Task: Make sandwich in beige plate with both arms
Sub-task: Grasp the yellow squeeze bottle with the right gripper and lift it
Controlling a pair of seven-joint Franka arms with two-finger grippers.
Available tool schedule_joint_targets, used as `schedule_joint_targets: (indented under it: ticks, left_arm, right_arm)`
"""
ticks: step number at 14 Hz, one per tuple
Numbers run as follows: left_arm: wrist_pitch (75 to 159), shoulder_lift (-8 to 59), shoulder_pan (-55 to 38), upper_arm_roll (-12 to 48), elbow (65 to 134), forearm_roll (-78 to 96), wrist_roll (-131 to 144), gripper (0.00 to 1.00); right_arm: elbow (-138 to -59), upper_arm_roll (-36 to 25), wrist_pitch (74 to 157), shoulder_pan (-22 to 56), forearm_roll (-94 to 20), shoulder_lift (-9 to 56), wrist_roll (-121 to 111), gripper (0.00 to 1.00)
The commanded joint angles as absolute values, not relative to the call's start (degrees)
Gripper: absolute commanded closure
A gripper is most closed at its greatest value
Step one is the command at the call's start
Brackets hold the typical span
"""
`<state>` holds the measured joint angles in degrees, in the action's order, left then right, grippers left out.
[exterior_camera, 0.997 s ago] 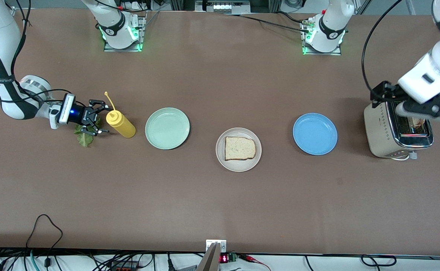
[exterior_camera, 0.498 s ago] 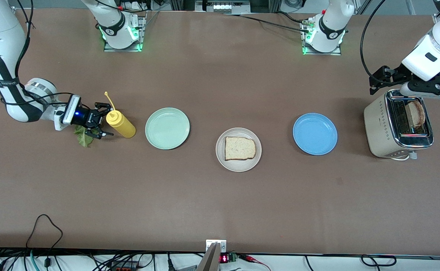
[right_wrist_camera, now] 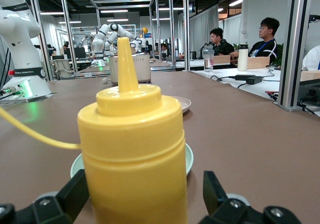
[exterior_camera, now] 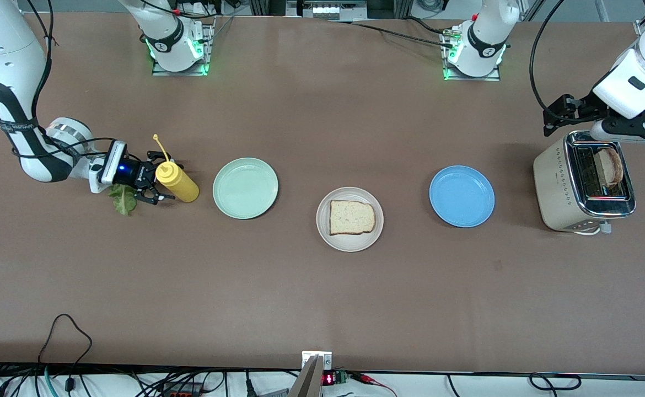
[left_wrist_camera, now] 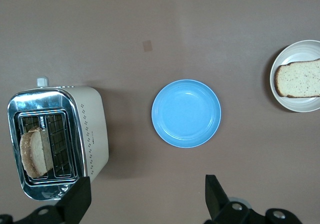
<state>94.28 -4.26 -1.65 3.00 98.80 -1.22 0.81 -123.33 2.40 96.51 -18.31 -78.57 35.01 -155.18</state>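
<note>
One bread slice [exterior_camera: 351, 217] sits in the beige plate [exterior_camera: 349, 242] at mid-surface — that's the base of the sandwich laid, and nothing on top of it yet. So the job is at the filling stage.

The right tool [exterior_camera: 156, 177] is low at the right arm's end of the surface, fingers spread wide and holding nothing. Straight ahead of it, between the spread fingers in the right wrist view, stands the yellow squeeze bottle [right_wrist_camera: 131, 159] — close, possibly brushing, but not clamped. The lettuce leaf [exterior_camera: 123, 199] lies flat on the surface just under the tool's body, toward its wrist. The pale green plate [exterior_camera: 245, 188] is past the bottle, further out ahead of the tool.

The left tool [left_wrist_camera: 145, 199] hangs high at the left arm's end, jaws wide, empty. Below it in the left wrist view are the toaster [left_wrist_camera: 90, 134], with the second slice [left_wrist_camera: 34, 151] standing up out of a slot, and the blue plate [left_wrist_camera: 186, 113] between toaster and beige plate.

My read: the right arm looks lined up on the bottle, so sauce may come first. The next move calls for a squeeze around the bottle's body, firm enough to lift it without tipping — or else a pull back and a dip to pinch the leaf. The left arm needs to drop straight over the slot and nip that toast by its upper edge.
</note>
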Motion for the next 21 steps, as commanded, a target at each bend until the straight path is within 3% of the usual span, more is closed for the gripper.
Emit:
schedule_joint_targets:
  ticks: [1, 3, 6, 10, 16, 21]
  left_arm:
    - [92.6, -2.8, -2.4, 2.4, 96.4, -0.4, 1.8, 0.00]
    - [92.5, -2.8, -2.3, 2.4, 96.4, -0.4, 1.8, 0.00]
    - [92.5, -2.8, -2.3, 2.5, 96.4, -0.2, 1.8, 0.00]
    - [92.5, -2.8, -2.3, 2.4, 96.4, 0.7, 1.9, 0.00]
    - [92.4, -2.9, -2.3, 2.5, 96.4, 0.7, 1.9, 0.00]
    - [92.2, -2.9, -2.3, 2.5, 96.3, 0.7, 1.8, 0.00]
  right_arm:
    - [-123.1, 2.3, 95.9, -17.0, -80.8, 35.5, -157.2, 0.00]
    - [-123.0, 2.3, 95.9, -16.3, -80.9, 35.4, -157.2, 0.00]
    - [-122.5, 2.3, 96.0, -16.3, -81.0, 35.4, -157.2, 0.44]
    - [-122.1, 2.3, 96.1, -16.0, -81.4, 35.2, -156.7, 0.62]
    - [-115.2, 2.3, 98.9, -11.1, -81.9, 33.5, -148.4, 0.63]
    - [-108.2, 2.2, 108.4, -2.9, -86.3, 33.0, -137.1, 0.63]
